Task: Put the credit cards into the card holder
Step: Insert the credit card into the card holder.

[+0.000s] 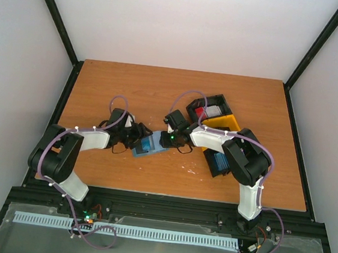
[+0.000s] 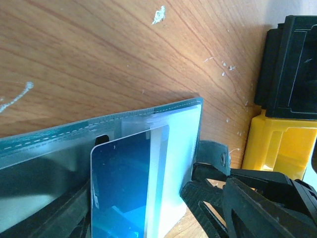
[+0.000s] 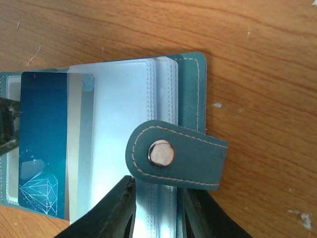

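The card holder [image 1: 149,145] is lying open at the middle of the desk [image 1: 161,89], between the two claws. A blue credit card [image 2: 124,188] is sticking partway out of a clear pocket. The left claw [image 2: 136,193] is straddling that card with its fingers apart. The right claw [image 3: 157,208] is part open at the card holder's stacked pockets just below the snap tab [image 3: 173,156]. The black-and-yellow tray [image 1: 233,122] is sitting near, partly under the right arm, with red cards [image 1: 202,111] showing in one compartment.

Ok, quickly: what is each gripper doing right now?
Left gripper: open, the blue card sits loose between its jaws.
Right gripper: part open at the card holder.
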`<state>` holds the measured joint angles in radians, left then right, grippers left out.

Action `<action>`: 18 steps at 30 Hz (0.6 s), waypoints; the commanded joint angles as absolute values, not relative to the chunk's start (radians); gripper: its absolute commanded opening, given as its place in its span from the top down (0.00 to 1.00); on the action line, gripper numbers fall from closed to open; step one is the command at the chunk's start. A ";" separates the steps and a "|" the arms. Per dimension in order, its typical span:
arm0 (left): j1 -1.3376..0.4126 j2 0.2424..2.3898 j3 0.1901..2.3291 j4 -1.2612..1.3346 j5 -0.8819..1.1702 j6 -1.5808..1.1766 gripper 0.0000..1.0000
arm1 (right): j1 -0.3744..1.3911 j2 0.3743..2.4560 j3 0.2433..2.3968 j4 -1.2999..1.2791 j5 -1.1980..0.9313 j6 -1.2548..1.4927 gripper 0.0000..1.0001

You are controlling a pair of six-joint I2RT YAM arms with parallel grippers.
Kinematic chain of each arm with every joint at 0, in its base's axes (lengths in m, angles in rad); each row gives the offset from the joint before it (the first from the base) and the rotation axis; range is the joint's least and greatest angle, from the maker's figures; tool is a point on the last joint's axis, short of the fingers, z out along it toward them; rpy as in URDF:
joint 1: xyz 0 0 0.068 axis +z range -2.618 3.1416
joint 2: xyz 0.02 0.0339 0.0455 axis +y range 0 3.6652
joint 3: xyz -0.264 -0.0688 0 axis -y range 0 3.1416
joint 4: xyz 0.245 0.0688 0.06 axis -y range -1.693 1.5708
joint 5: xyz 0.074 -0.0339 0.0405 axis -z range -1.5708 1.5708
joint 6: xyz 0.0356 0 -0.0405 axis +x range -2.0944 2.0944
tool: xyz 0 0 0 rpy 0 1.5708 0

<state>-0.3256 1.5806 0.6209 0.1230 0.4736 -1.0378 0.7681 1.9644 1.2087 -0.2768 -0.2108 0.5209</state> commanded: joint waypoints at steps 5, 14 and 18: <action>-0.330 1.590 0.662 -0.119 0.462 -0.981 0.31 | 0.778 2.023 1.168 -0.329 -0.239 0.524 0.73; -0.333 1.590 0.671 -0.191 0.467 -0.957 0.32 | 0.777 2.026 1.173 -0.324 -0.254 0.515 0.73; -0.336 1.610 0.681 -0.184 0.484 -0.949 0.37 | 0.776 2.025 1.169 -0.320 -0.253 0.514 0.73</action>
